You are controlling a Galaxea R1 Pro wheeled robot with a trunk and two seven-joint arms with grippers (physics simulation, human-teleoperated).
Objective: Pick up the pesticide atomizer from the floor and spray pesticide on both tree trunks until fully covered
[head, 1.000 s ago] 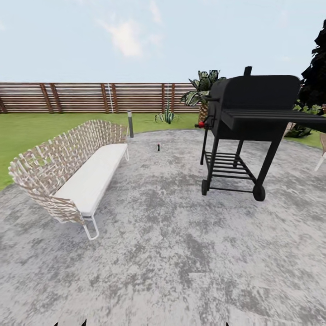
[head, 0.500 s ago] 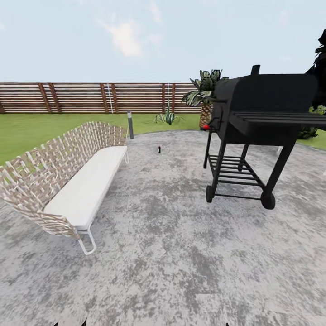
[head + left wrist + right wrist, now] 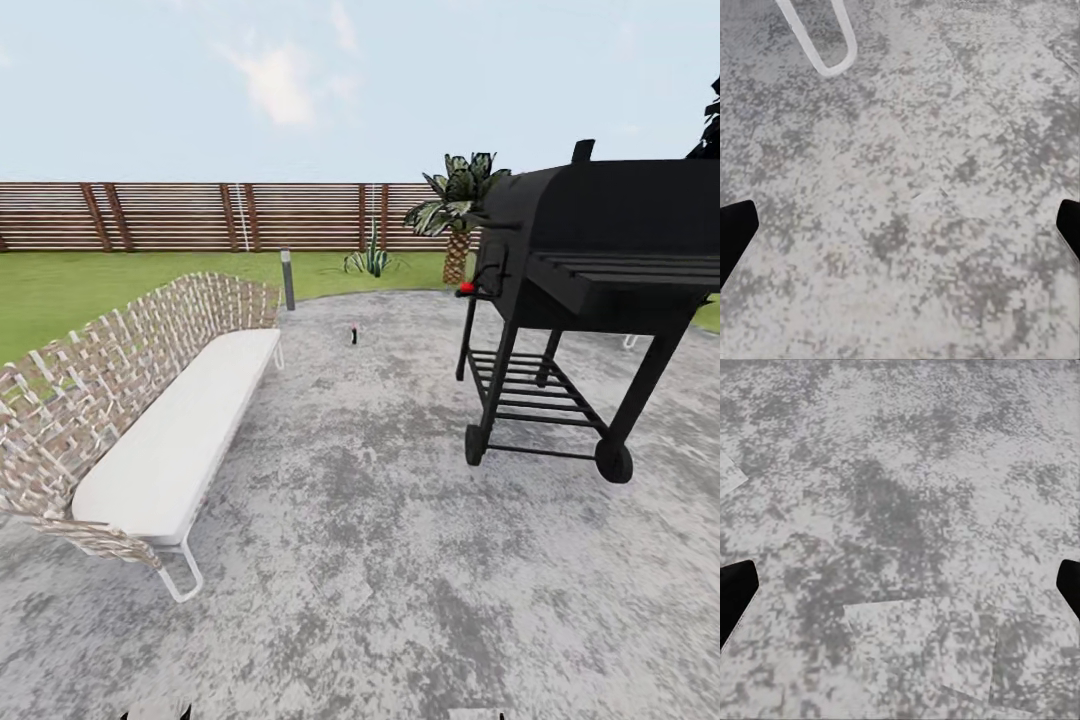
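Head view showed the pesticide atomizer [image 3: 353, 334] upright at twelve o'clock between bench [image 3: 150, 420] and grill [image 3: 590, 280], so steer centrally, both grippers' fingers apart

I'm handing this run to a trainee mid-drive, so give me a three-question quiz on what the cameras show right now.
1. True or false: the pesticide atomizer stands upright on the floor, between the wicker bench and the black grill.
2. Multiple choice: in the head view, what stands just beyond the far end of the bench? A) a short lamp post B) a watering can C) a second grill
3. Fill in: the left claw and the right claw each have their fingertips spread wide over bare ____.

Key: 1 true; 2 A; 3 paving (both claws open, holding nothing).
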